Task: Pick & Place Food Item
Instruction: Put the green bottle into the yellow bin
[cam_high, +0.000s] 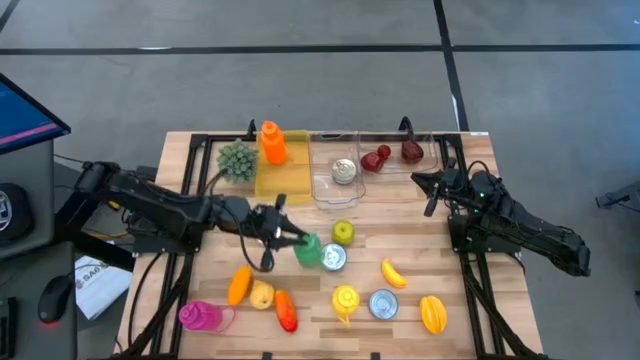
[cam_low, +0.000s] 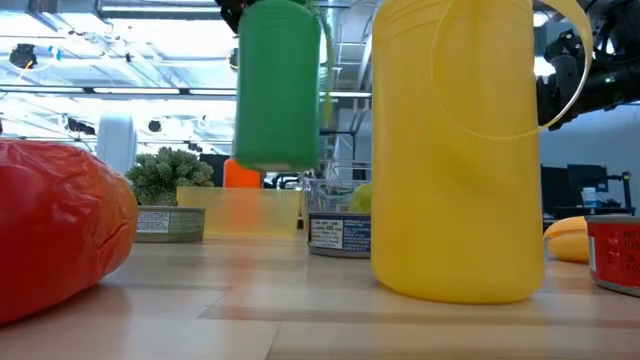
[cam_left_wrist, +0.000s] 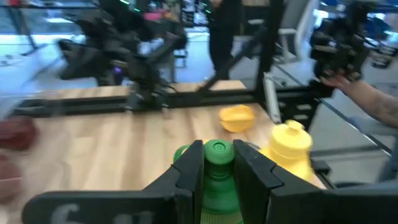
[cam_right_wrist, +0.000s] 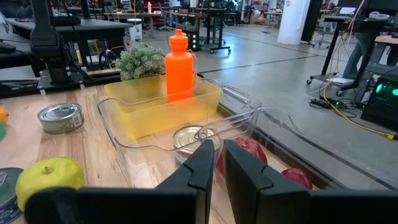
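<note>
Hanging above the worktop (cam_high: 400, 235) at centre, the green bottle (cam_high: 308, 250) sits pinched by the left gripper (cam_high: 296, 240); only the low view shows it airborne. Right gripper (cam_high: 432, 190), at two o'clock, has jaws pressed together. Can labels are unreadable.

The green bottle (cam_high: 308, 250) is plastic with a ribbed screw cap. It hangs clear of the counter (cam_high: 400, 225), clamped at the neck by the left pincer (cam_left_wrist: 217, 168), just beside a tin can (cam_high: 333, 258).
</note>
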